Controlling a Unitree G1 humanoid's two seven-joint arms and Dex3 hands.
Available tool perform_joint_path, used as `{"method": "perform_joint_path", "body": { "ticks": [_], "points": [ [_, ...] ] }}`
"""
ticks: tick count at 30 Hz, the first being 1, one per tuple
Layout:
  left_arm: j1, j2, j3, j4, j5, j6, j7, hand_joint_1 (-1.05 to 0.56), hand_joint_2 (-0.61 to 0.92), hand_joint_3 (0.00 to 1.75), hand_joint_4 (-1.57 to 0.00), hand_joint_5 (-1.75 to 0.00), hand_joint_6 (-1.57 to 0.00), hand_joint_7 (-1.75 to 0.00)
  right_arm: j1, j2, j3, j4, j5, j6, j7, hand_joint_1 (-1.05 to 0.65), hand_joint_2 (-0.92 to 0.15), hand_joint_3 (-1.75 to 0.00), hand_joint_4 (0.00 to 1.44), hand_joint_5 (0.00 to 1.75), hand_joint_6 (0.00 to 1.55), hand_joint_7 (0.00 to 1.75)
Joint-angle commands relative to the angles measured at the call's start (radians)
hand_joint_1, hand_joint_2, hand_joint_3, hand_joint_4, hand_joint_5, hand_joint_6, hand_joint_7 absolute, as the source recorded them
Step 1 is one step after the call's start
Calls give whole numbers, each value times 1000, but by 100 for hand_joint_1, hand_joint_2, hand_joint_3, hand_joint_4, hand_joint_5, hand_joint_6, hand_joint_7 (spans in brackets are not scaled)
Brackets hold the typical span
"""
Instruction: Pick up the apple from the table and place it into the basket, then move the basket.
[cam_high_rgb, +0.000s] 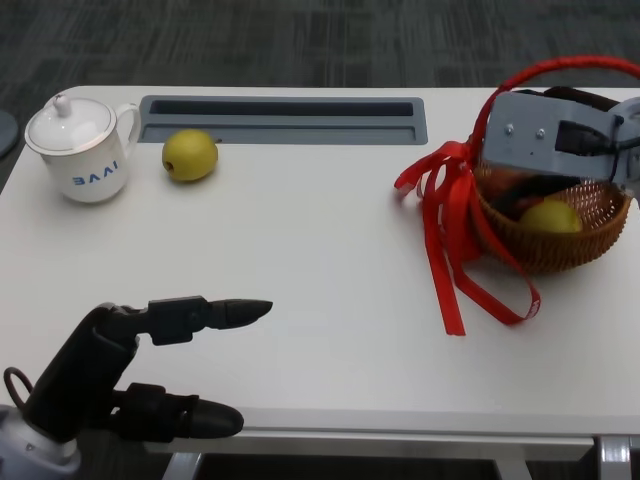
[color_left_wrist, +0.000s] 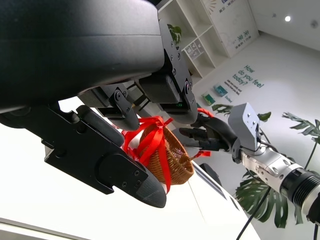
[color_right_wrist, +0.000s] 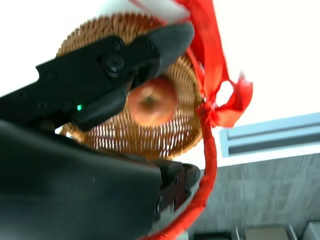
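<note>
The round woven wicker basket (cam_high_rgb: 560, 235) with a red arched handle and a red ribbon bow is seen at the table's far right. The robot's right hand (cam_high_rgb: 560, 135) is held directly over it, just under the handle's arch, so this hand is much the nearer one. In the right wrist view, the reddish-yellow apple (color_right_wrist: 150, 100) is seen below the black fingers (color_right_wrist: 115, 65), lying in the bowl of the basket. No grip on the fruit is shown; the right hand's fingers are spread wide.

The left hand (cam_high_rgb: 130, 370) is kept well apart at the near left edge of the white table (cam_high_rgb: 320, 300), its fingers stretched apart and nothing held.

The placing seems done, and the basket's handle is judged the next target; it arches above the right hand's fingers.

A yellow-green pear-like fruit (cam_high_rgb: 190, 155) and a white lidded ceramic mug (cam_high_rgb: 80, 150) are left at the far left.
</note>
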Motion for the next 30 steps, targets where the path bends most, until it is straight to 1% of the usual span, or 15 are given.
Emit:
{"method": "perform_joint_path", "body": {
  "ticks": [1, 6, 10, 14, 18, 21, 25, 27, 30],
  "points": [
    [-12, 7, 4, 3, 3, 12, 3, -58, 67, 0, -85, 0, -77, 0, -15, -15, -22, -14, 30, -3, 30, -95, -79, 0, 14, 1, 15, 2],
    [-34, 6, 4, 10, 11, 18, 3, -58, 67, 0, -85, 0, -77, 0, -12, -29, -48, -25, 63, -12, 74, -93, -78, 0, 10, 0, 14, 0],
    [-50, 4, 6, 11, 20, 24, 9, -58, 67, 0, -85, 0, -77, 0, -10, -48, -54, -38, 75, -32, 96, -93, -80, -1, 20, 5, 16, 1],
    [-69, 0, 3, 21, 12, 22, 1, -59, 67, 0, -85, 0, -76, 0, 11, -72, -72, -52, 101, -76, 97, -92, -80, 0, 18, 2, 19, 2],
    [-88, 2, 2, 39, 10, 14, -6, -60, 68, 1, -84, 0, -77, 0, 68, -92, -132, -77, 165, -141, 79, -89, -81, 0, 21, 3, 24, 3],
    [-101, 5, 3, 54, 13, 8, -7, -61, 70, 1, -84, 0, -76, 0, 120, -100, -168, -103, 210, -197, 58, -86, -82, -1, 27, 4, 27, 2],
    [-113, 5, 5, 63, 10, 12, -7, -62, 70, 1, -83, 0, -75, 0, 187, -107, -186, -154, 236, -242, 24, -88, -85, 0, 46, 19, 29, 1],
    [-119, 4, 5, 70, 6, 11, -8, -61, 70, 0, -83, 0, -74, 0, 216, -110, -191, -182, 245, -261, 16, -90, -86, 0, 45, 13, 30, 0],
    [-129, 1, 6, 88, 1, 8, -11, -60, 70, 0, -83, 0, -74, 0, 278, -115, -205, -244, 268, -326, 21, -88, -88, -1, 35, 3, 30, 0]
  ]
}}
